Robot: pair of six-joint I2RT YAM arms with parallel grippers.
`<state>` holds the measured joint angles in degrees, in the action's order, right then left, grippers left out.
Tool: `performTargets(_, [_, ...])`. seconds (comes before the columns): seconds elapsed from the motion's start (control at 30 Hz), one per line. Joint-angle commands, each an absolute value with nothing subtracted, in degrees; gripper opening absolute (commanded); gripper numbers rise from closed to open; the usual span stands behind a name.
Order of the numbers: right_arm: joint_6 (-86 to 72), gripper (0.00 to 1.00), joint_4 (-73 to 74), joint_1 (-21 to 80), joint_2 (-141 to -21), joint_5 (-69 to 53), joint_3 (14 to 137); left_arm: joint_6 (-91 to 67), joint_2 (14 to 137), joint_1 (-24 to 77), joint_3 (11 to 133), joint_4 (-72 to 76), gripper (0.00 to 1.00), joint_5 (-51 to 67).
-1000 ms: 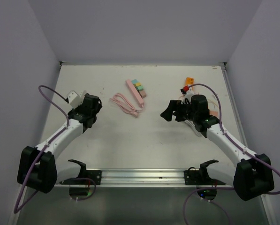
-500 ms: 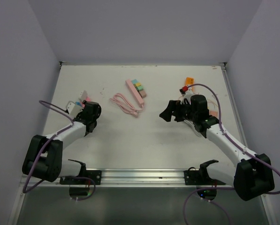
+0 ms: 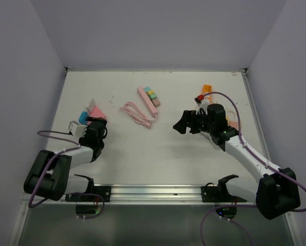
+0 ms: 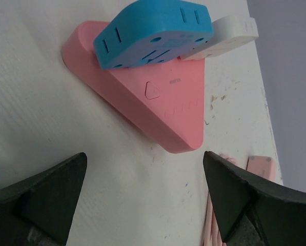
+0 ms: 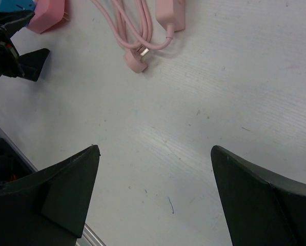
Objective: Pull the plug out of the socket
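A pink triangular socket (image 4: 158,102) lies flat on the table, with a blue adapter (image 4: 153,31) and a white plug (image 4: 224,36) at its far edge. In the top view the socket (image 3: 97,113) is at the left. My left gripper (image 4: 145,197) is open and empty, just short of the socket's near corner and not touching it; it also shows in the top view (image 3: 96,125). My right gripper (image 3: 182,123) is open and empty over bare table at centre right, and its wrist view (image 5: 155,189) shows only the tabletop between the jaws.
A pink power strip (image 3: 148,98) with small coloured plugs (image 3: 151,94) lies at the back centre, its pink cable (image 3: 137,113) coiled beside it. An orange item (image 3: 207,88) and loose cables sit behind the right arm. Walls enclose the table.
My left arm has lowered and turned its gripper, uncovering the pink socket with its blue and white pieces. The right arm has barely moved.
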<state>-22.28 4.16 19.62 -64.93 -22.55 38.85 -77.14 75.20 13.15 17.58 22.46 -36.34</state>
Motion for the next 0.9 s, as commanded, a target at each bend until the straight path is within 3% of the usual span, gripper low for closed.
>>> performTargets(0.0, [-22.0,0.94,1.4,20.0,-64.9,-24.1,38.6,-79.3,76.5,12.7,15.2,35.2,1.00,-40.8])
performTargets(0.47, [-21.5,0.94,1.7,20.5,-66.2,-24.3,38.8,-83.4,86.2,11.2,16.3,45.4,0.99,-39.3])
performTargets(0.87, [-21.6,0.93,1.3,20.5,-68.1,-24.8,39.1,-84.5,92.7,7.7,18.9,48.3,0.91,-35.5])
